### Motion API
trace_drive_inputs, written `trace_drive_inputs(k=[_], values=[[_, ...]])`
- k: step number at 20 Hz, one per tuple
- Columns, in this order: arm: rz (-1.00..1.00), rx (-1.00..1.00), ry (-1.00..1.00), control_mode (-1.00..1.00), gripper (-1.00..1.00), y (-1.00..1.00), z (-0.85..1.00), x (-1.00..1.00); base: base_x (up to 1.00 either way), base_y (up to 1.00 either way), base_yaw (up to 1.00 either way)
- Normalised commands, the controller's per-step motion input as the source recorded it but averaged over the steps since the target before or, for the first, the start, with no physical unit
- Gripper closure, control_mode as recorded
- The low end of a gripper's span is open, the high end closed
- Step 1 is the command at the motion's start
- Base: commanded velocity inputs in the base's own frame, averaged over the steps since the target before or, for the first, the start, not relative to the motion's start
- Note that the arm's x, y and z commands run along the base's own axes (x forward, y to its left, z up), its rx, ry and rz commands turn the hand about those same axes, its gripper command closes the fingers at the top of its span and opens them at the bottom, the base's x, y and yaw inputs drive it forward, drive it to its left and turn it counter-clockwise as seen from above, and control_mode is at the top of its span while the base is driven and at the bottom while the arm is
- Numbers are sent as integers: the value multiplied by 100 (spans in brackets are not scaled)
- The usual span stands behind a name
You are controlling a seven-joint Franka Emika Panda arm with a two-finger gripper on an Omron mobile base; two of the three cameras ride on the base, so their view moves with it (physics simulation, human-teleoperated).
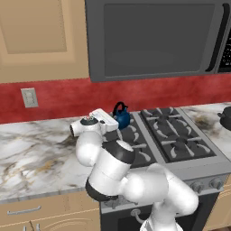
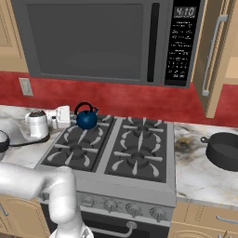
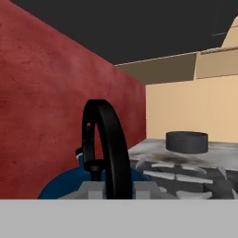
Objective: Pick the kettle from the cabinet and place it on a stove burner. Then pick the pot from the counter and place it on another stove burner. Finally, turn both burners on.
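Glossy black arched handle — round blue kettle

You see a glossy blue kettle with a black handle, a dark grey pot, a red wall, and a brown-veined white marble counter.

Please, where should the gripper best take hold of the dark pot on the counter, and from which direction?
Judging by its shape, grip the pot on its rim or a small loop handle, coming from above: it sits upright and open on the counter, and its body looks too wide for the fingers.
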Motion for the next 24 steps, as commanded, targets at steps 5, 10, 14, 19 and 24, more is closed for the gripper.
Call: trace_drive_inputs(k=[5,10,14,19,24], values=[[0,0,0,-100,100,2,-15,27,0,0,0],[0,0,0,-100,100,1,-16,27,0,0,0],[0,0,0,-100,100,2,-14,24,0,0,0],[0,0,0,-100,100,1,-12,25,0,0,0],[0,0,0,-100,100,1,-10,17,0,0,0]])
